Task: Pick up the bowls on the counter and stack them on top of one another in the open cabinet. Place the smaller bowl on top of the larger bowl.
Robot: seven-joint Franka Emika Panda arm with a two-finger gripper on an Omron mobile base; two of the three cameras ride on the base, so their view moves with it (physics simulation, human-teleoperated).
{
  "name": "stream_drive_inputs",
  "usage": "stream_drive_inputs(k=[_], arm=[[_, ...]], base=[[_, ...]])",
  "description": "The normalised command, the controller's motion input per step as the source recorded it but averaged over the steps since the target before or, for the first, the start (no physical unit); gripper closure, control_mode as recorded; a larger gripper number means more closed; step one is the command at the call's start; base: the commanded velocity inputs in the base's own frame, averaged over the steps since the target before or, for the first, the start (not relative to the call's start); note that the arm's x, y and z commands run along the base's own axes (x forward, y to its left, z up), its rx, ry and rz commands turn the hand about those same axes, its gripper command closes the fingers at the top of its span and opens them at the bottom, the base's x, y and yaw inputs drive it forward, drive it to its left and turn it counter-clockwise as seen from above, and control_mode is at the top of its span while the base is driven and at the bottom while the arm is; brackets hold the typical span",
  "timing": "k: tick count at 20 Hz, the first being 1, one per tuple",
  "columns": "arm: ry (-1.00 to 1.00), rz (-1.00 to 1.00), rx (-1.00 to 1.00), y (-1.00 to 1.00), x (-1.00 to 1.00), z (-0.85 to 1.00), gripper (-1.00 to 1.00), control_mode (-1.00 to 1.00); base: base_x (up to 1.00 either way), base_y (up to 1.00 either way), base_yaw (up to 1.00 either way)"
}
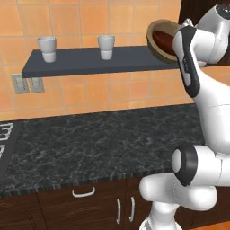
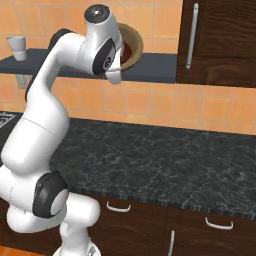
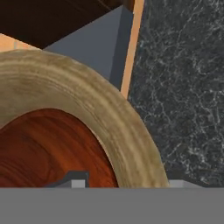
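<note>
Both bowls [image 1: 162, 39] tilted at shelf [image 1: 90, 61], end effector perhaps arm-hidden.

The larger bowl [image 3: 127, 131] is showing a light tan, wood-grained rim, and the smaller bowl [image 3: 48, 153] inside it is gleaming reddish-brown. The counter [image 1: 103, 139] is showing black with whitish marbling, and the open cabinet [image 1: 85, 60] is showing slate grey.

No writing, label, brand, number or sign can be read anywhere in these pictures.
</note>
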Motion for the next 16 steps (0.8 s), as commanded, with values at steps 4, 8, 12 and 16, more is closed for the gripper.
stream_drive_inputs(k=[4, 8, 12, 16], arm=[[0.15, 0.00, -0.25, 0.19, 0.40, -0.15, 1.00, -1.00], [0.05, 0.00, -0.15, 0.21, 0.64, -0.01, 1.00, -1.00], [0.00, 0.00, -0.07, 0.06, 0.89, 0.00, 1.00, -1.00], [0.00, 0.00, -0.03, 0.00, 0.97, 0.00, 1.00, -1.00]], base=[[0.00, 0.00, 0.00], [0.00, 0.00, 0.00], [0.00, 0.00, 0.00], [0.00, 0.00, 0.00]])
